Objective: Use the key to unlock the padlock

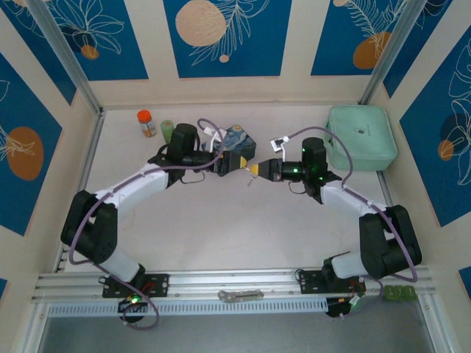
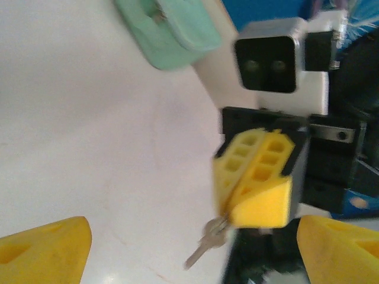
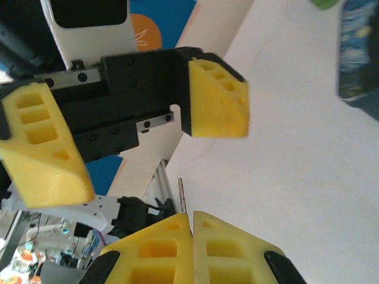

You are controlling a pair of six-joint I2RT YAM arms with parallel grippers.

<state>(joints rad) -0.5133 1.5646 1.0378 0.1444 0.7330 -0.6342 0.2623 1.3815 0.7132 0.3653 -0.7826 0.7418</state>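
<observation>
Above the worktop (image 1: 221,235), the right pincer (image 2: 230,214) pinches the light, stiff, probably slippery key (image 2: 207,244) by its head; left pincer (image 3: 127,130) spread.

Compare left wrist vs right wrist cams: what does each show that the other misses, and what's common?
Left wrist, not right wrist: the mint-green rectangular case, and the slim pale metal key seen side-on, sticking out past the fingertips.
Right wrist, not left wrist: the blue painted tin box at the frame edge; here the key is just an edge-on sliver.
Both: the right gripper shut on the key, the left gripper open and facing it, and the white tabletop.
</observation>
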